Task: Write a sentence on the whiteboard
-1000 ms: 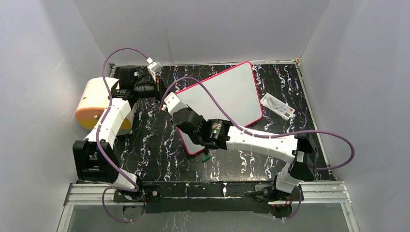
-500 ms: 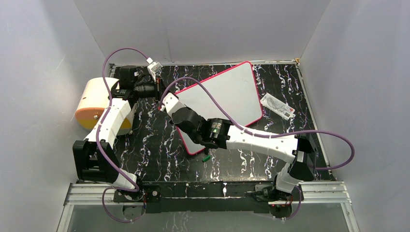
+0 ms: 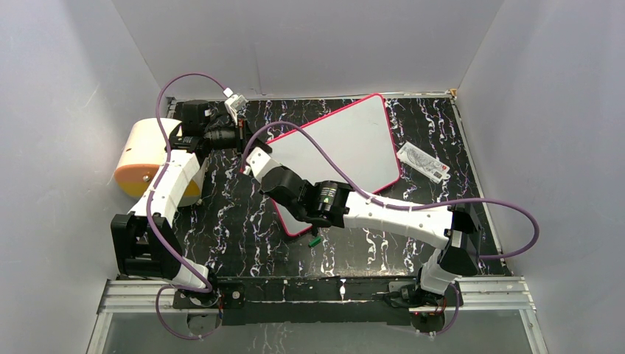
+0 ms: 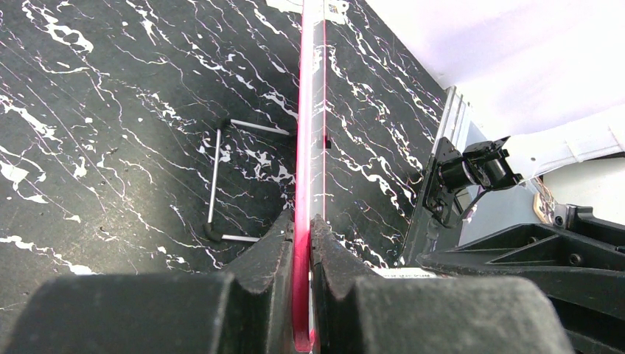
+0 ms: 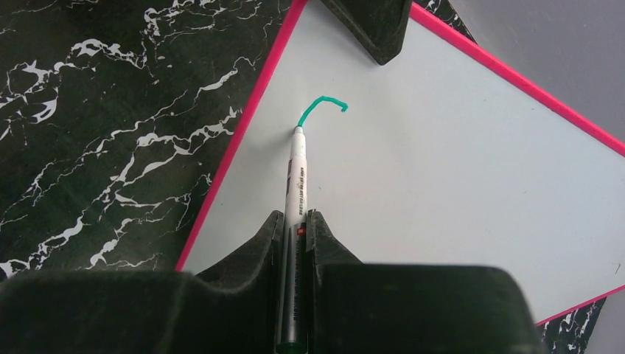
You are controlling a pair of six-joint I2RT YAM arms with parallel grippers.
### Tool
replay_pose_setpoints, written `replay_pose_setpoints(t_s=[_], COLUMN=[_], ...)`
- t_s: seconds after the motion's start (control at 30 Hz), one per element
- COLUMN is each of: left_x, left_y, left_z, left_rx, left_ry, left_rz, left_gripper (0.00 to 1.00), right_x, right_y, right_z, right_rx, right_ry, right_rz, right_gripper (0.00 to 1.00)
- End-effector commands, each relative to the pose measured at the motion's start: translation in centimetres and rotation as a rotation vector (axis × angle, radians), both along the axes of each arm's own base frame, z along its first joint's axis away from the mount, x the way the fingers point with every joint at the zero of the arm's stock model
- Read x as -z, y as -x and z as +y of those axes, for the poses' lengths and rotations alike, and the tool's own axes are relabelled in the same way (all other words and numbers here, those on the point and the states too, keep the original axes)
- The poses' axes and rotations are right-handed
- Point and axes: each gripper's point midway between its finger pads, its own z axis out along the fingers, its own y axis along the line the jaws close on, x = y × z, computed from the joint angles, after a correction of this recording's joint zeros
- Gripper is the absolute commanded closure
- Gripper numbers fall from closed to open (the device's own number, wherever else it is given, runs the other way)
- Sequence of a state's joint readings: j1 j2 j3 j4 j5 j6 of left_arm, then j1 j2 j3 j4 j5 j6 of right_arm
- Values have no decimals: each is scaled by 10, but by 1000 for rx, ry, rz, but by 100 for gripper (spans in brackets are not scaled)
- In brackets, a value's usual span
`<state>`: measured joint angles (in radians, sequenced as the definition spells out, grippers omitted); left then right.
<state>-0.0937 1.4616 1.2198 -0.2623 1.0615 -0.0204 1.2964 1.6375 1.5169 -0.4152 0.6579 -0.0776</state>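
**Top external view.** The whiteboard (image 3: 354, 144) is raised askew above the black marbled table (image 3: 236, 221), toward the far side. The left end effector (image 3: 239, 136) meets its left corner, and the right end effector (image 3: 254, 158) hangs over the same end. A white packet (image 3: 423, 162) lies just right of the board. A green cap (image 3: 315, 240) lies near its closest corner.

**Left wrist view.** The left end effector (image 4: 302, 243) is clenched on the board's pink-red rim (image 4: 302, 147), which is seen edge-on.

**Right wrist view.** The right end effector (image 5: 295, 221) is clamped on a white marker (image 5: 298, 177). The marker's tip touches the whiteboard (image 5: 442, 184) near the left rim, at the foot of a short curved teal stroke (image 5: 320, 107).
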Motion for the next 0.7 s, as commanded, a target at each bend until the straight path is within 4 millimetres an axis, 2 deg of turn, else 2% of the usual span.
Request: replay_pose_setpoints(t_s=[0.0,0.3,0.67], left_x=[17,18,19], left_y=[8,7,6], left_z=[1,1,2], left_rx=[-9,-10,-16], left_ry=[-41,-41,-45], left_rz=[33,40,42], left_gripper=[100,100,100], right_x=[-11,-11,2], right_y=[-4,-8,-1], right_z=[0,-13,-19], right_rx=[39,87,84], right_ry=[-16,-5,19], right_rz=[-15,-33,14], right_gripper=[100,100,100])
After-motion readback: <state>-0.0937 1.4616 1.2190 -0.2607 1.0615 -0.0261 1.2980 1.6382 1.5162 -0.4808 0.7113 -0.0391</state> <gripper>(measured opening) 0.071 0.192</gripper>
